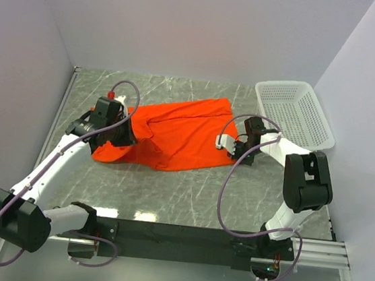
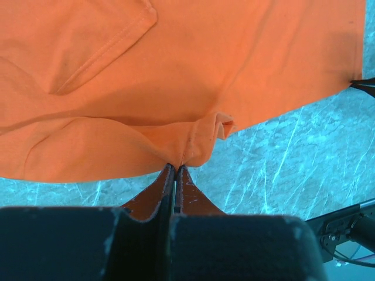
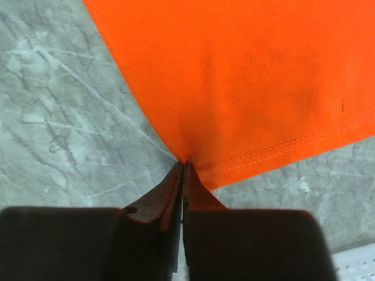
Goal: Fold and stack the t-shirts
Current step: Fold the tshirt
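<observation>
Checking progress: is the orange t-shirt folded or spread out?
Mostly spread: the t-shirt lies flat on the table, one end bunched.

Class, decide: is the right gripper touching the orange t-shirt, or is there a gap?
Touching. The right wrist view shows the right gripper shut on the hemmed corner of the t-shirt, with the cloth drawn to a point between its tips.

L arm (image 1: pixel 56 159) stretches up from its base, bent at the elbow, wrist tipped down. L hand (image 2: pixel 176 171) is squeezed tight on the t-shirt (image 2: pixel 193 70). R arm (image 1: pixel 305 180) folds back over itself & reaches left. R hand (image 3: pixel 184 167) pinches the t-shirt's corner, fingers tight together.
</observation>
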Available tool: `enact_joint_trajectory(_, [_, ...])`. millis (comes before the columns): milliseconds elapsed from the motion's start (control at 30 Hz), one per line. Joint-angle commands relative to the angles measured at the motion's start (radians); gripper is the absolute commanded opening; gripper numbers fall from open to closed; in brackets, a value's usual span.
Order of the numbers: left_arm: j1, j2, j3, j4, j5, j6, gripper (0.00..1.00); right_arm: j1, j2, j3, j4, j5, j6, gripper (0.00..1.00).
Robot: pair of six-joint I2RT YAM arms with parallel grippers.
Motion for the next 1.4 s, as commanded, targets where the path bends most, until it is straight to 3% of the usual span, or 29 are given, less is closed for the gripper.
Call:
enact_joint_trajectory(0, [0.018, -0.026, 0.0, 0.01, 0.019, 0.006, 0.01, 0.006, 0.003, 0.004, 0.019, 0.007, 0.02, 0.01])
enact_joint_trajectory(333, [0.101, -0.027, 0.046, -0.007, 0.033, 0.046, 0.01, -0.024, -0.02, 0.189, -0.243, -0.09, -0.008, 0.0])
enact_joint_trajectory(833, [0.149, 0.079, 0.143, 0.016, 0.035, 0.04, 0.01, -0.044, 0.084, 0.396, -0.269, -0.097, 0.112, 0.0])
enact_joint_trajectory(1367, [0.158, 0.296, 0.319, 0.017, -0.044, 0.055, 0.01, -0.044, 0.257, 0.636, -0.3, -0.07, 0.213, 0.0])
